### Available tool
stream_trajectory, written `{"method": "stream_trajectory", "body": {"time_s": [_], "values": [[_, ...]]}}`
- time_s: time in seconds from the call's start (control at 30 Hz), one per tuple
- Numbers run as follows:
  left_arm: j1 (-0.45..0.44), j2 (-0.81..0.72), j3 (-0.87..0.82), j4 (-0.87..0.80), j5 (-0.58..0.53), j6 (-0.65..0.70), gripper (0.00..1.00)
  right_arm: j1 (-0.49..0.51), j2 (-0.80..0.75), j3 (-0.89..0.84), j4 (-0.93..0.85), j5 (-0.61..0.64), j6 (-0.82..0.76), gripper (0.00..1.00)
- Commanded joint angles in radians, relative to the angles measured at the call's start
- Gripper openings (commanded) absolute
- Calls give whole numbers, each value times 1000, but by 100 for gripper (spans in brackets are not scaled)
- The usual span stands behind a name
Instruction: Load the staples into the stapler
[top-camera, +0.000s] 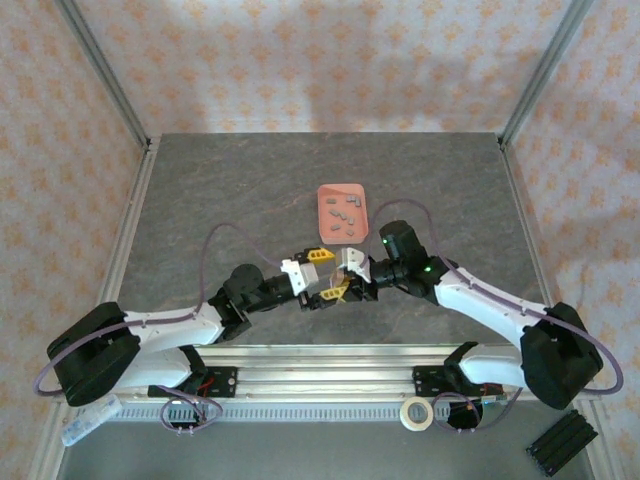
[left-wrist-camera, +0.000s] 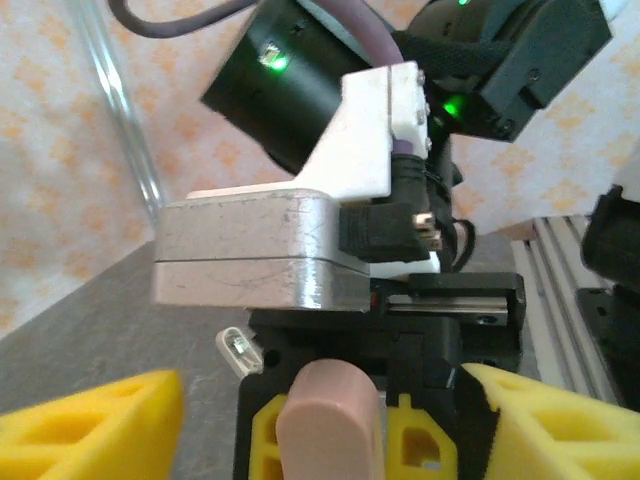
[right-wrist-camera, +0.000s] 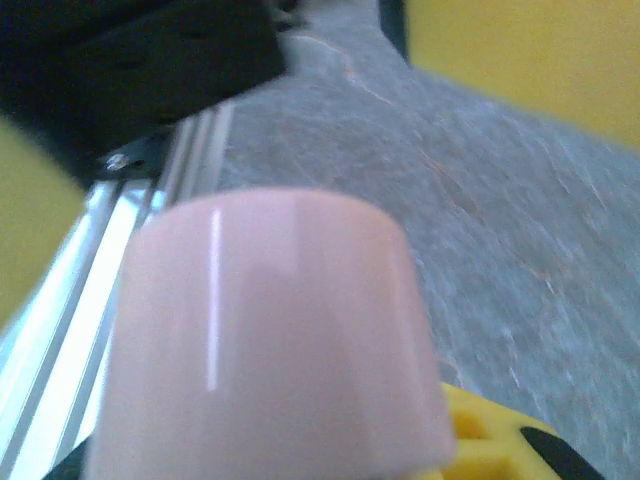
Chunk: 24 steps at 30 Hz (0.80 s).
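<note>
**Meeting at mid-table: stapler clamped in the right claw, left claw spread around it**

A dark grey, stone-patterned table is seen from above, walled by cream panels printed with orange motifs. Two white-and-black arms are bent inward from the near edge, the left arm and the right arm, so that their heads are brought face to face near the middle of the table.

A salmon-pink shallow rectangular tray is set flat on the table, just beyond the two heads and apart from both. A white roll of tape is laid by the right arm's base.

The left gripper is held open: in its wrist view its yellow fingers are spread well apart at the lower corners, and nothing is clasped by them. Between them the black head of the right gripper is framed.

The right gripper is closed on the tiny pale pink stapler. The stapler's rounded end is pinched between two yellow pads and is raised above the table, between the left gripper's fingers and untouched by them. In the right wrist view it is shown very near and blurred, so its hinge cannot be made out.

Several tiny grey metallic staples are scattered inside the tray, none of them touched by either gripper.
</note>
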Motion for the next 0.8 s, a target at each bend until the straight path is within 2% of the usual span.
{"method": "stream_trajectory", "body": {"time_s": [0.0, 0.13, 0.27, 0.33, 0.43, 0.53, 0.77], "values": [[0, -61, -3, -103, -166, 25, 87, 1, -55, -59, 56, 215, 283, 22], [-1, -108, 1, -247, -354, 15, 97, 1, -106, -111, 103, 508, 665, 18], [0, -110, -24, -275, -538, -13, 100, 0, -94, -71, -53, 869, 965, 16], [0, -100, -30, -281, -577, -19, 100, -4, -56, -23, -164, 986, 1053, 16], [0, -84, -32, -285, -595, -32, 100, -32, 35, 73, -337, 1066, 1101, 17], [-1, -69, -29, -289, -591, -38, 100, -119, 107, 151, -475, 1071, 1083, 17], [-1, -39, -11, -316, -599, -53, 100, -296, 169, 181, -490, 1044, 1050, 18]]}}
